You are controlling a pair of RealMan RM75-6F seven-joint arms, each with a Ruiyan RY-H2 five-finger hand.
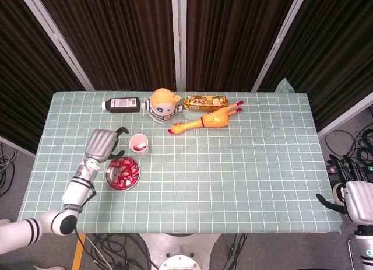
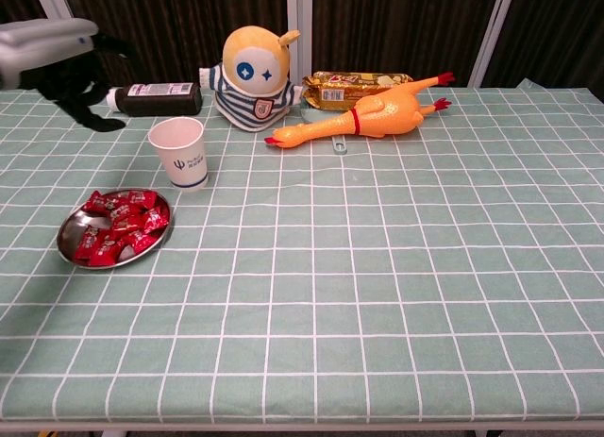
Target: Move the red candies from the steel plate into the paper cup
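Left hand (image 1: 104, 144) hangs above the table just left of the paper cup (image 1: 139, 144), up and away from the rim, fingers spread and nothing between them as far as either view shows, so empty and open. From the chest view the same hand (image 2: 58, 67) sits high at the left edge, dark fingers dangling, no red in them

Head view shows red inside the cup, so at least one candy is in there. Most of the red candies (image 2: 117, 226) are on the steel plate (image 2: 68, 253), which sits just in front-left of the cup, near it but not touching

Right hand (image 1: 353, 197) is parked off the table's right end, well apart from everything. Its fingers are spread with nothing between them, so it's open and empty

My read: between cycles. At least two drops look done, hand is free, plate nearly full, so the task is early

Next move as I see it: bring the left hand down over the plate, pinch a single wrapper off the top of the pile, lift clear, carry over the cup mouth, release. Watch points:
- wrappers overlap, easy to drag two or flick one off the plate
- cup is light and close to the plate, a knuckle could tip it
- plate may slide on the checked cloth (image 2: 377, 267) if pressed at the rim
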